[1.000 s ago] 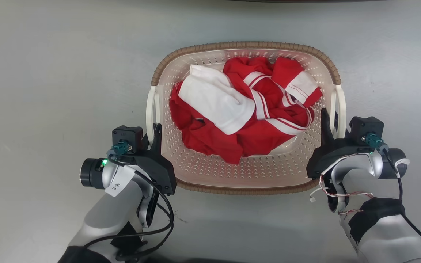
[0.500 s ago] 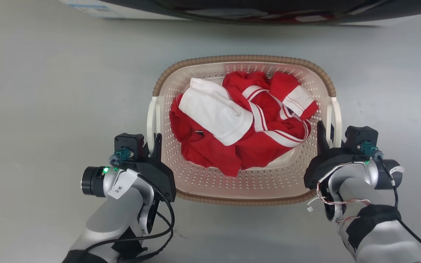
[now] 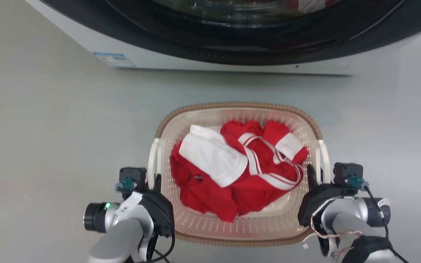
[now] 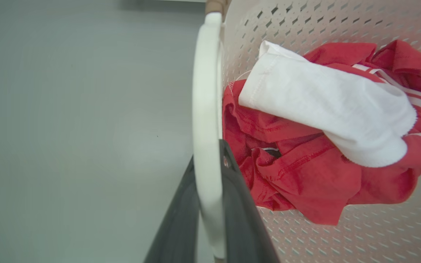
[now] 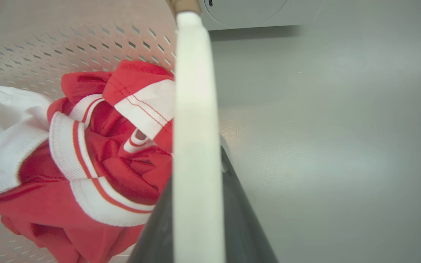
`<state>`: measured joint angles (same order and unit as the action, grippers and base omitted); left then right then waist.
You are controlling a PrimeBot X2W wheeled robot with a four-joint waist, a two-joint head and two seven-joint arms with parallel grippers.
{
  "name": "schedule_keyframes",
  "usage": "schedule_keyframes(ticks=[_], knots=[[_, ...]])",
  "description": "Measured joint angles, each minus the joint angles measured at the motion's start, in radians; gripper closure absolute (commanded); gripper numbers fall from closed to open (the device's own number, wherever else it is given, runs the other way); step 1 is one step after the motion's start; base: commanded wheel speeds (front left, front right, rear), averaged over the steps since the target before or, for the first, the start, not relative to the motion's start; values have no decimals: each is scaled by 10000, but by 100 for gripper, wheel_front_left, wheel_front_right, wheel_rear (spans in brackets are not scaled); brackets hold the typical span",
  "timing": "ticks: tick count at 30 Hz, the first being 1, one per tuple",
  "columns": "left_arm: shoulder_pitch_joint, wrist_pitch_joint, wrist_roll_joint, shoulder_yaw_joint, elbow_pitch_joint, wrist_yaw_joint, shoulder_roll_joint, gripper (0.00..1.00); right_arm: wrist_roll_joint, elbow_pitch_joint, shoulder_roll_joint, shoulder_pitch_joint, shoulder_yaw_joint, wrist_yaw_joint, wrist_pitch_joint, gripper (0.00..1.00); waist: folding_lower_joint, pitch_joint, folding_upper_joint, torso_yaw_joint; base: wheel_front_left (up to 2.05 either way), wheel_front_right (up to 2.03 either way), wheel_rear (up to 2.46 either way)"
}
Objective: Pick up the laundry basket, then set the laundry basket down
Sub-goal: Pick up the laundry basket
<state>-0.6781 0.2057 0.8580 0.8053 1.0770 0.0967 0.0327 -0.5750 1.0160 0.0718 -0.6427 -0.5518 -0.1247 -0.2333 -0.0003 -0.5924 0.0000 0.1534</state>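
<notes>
The laundry basket (image 3: pixel 238 106), cream perforated plastic with a brown woven rim, sits low in the middle of the head view with red and white clothes (image 3: pixel 239 171) piled inside. My left gripper (image 3: pixel 154 179) is shut on its white left handle (image 3: pixel 152 160). My right gripper (image 3: pixel 316 174) is shut on the white right handle (image 3: pixel 324 157). In the left wrist view the dark fingers (image 4: pixel 239 219) clamp the handle (image 4: pixel 205 109) from both sides. The right wrist view shows its fingers (image 5: pixel 239 219) squeezing the other handle (image 5: pixel 194 109). I cannot tell whether the basket touches the floor.
A washing machine (image 3: pixel 232 36) with a dark round door and white front stands just beyond the basket, its lower panel (image 5: pixel 261 11) also in the right wrist view. Grey floor (image 3: pixel 49 146) stretches to either side of the basket.
The whole head picture has shifted, bringing the washing machine into view at the top. Basket and grippers now look lower and smaller. Both grippers keep their hold on the handles.
</notes>
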Motion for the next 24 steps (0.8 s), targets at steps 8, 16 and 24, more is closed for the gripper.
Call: schedule_keyframes(ticks=[8,16,24], knots=[[672,-487,219,355,270,-8,0,100,-834,52,-23,716,-771,-29,610,100,0,1169,0,-135,0,0,0],[1432,-961,447,548,654,-184,0,100,-1653,35,-65,1509,-1501,-44,1131,100,1,2361,-1,-281,0,0,0],[2200,-1344,660,754,984,-313,0,100,-2456,-73,-81,2312,-2236,-84,1565,100,0,3559,-1,-430,0,0,0]])
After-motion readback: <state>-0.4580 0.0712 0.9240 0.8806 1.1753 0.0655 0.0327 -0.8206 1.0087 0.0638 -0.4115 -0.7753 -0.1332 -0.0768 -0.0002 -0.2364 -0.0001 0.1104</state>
